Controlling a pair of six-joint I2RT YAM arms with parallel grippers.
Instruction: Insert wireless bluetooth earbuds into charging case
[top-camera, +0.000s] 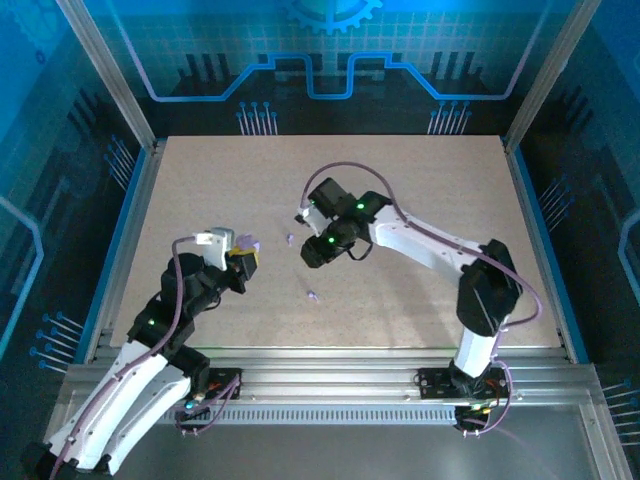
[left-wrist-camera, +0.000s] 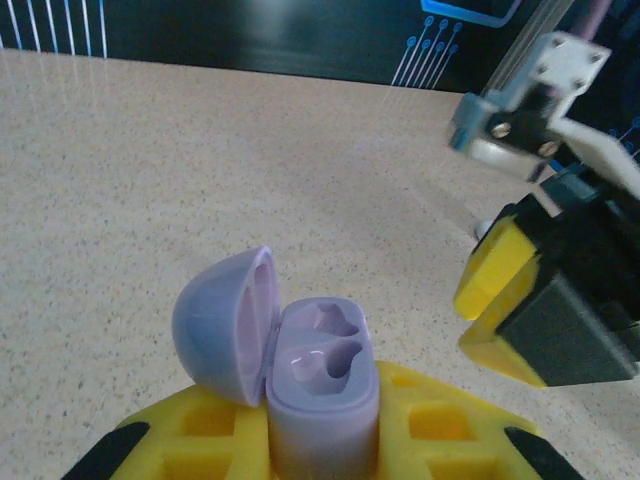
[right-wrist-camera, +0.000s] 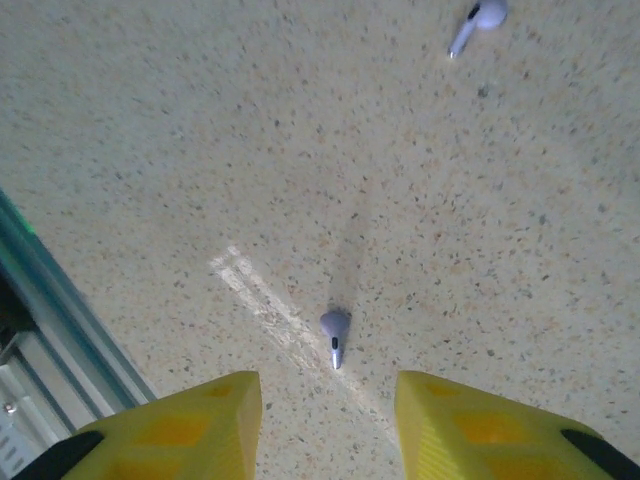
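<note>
Currently the left gripper (top-camera: 244, 258) is raised high over the speckled beige counter (top-camera: 420, 180), left of centre; its yellow jaws are clamped on the base of a small rounded lavender plastic charging case (left-wrist-camera: 322, 400), which stands upright between them. Its domed lid (left-wrist-camera: 222, 325) is swung back on the hinge to the left; the two moulded sockets (left-wrist-camera: 325, 352) face up, glossy and bare.

Across from it, the right gripper (right-wrist-camera: 325, 402) points down at the counter near the middle; its yellow jaws stand apart with bare counter between them, gripping nothing. Just ahead of the fingertips, roughly centred on the gap, a tiny lavender plastic earbud (right-wrist-camera: 334, 328) lies on the counter with its short stem turned toward the jaws; it touches neither finger. Farther off, near the top edge of the right wrist view, a second small pale earbud (right-wrist-camera: 480, 18) lies on its side, stem slanting down to the left, well apart from the first.

From the left wrist camera the right gripper hangs to the right of the case, near it but not touching; whether the pale earbud is white or lavender cannot be told.
</note>
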